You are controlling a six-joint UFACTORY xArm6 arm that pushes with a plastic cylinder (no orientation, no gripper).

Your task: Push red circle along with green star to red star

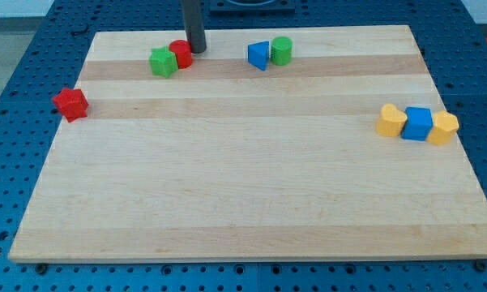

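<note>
Red circle (181, 53) position is reported last, since this inventory runs from the near edge of the tabletop (243, 211) to the far edge. The near half of the wooden tabletop carries only bare wood. At mid-depth by the right edge, three blocks form a touching row: a yellow block (391, 120), a blue cube (418, 124) and a second yellow block (443, 128); the exact shapes of the yellow pair cannot be made out. At about the same depth on the opposite side, the red star (70, 103) sits right at the left edge, well apart from all other blocks. Near the far edge, right of centre, a blue triangle (259, 55) and a green cylinder (281, 50) stand just beside each other, touching or nearly so. Further left along the far edge, the green star (163, 62) touches the red circle, which lies on the star's right side, toward the far left corner region. My tip (196, 50) is set down on the tabletop directly against the right side of the red circle, so that tip, red circle and green star form one line. No pincer is fitted to this arm; the rod ends in the plain tip, so no open or closed condition applies.
</note>
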